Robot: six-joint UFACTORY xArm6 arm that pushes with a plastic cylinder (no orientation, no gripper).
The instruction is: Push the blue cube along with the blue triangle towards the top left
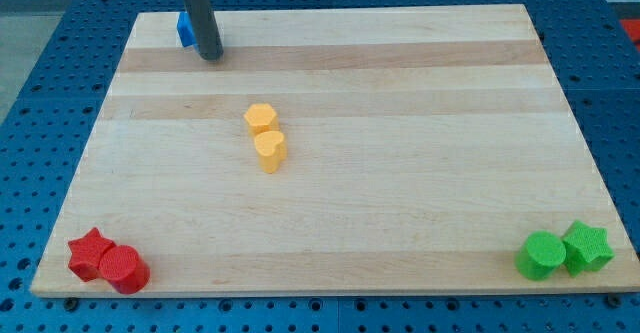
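Note:
A blue block (185, 29) shows at the view's top left, near the board's top edge. The rod hides most of it, so I cannot tell its shape or whether one or two blue blocks are there. My tip (210, 56) rests on the board just right of and slightly below the visible blue part, touching or nearly touching it.
Two yellow blocks (265, 138) touch each other left of the board's centre. A red star (90, 252) and a red cylinder (124, 269) sit at the bottom left corner. A green cylinder (541, 255) and a green star (587, 247) sit at the bottom right corner. The wooden board (400, 93) lies on a blue perforated table.

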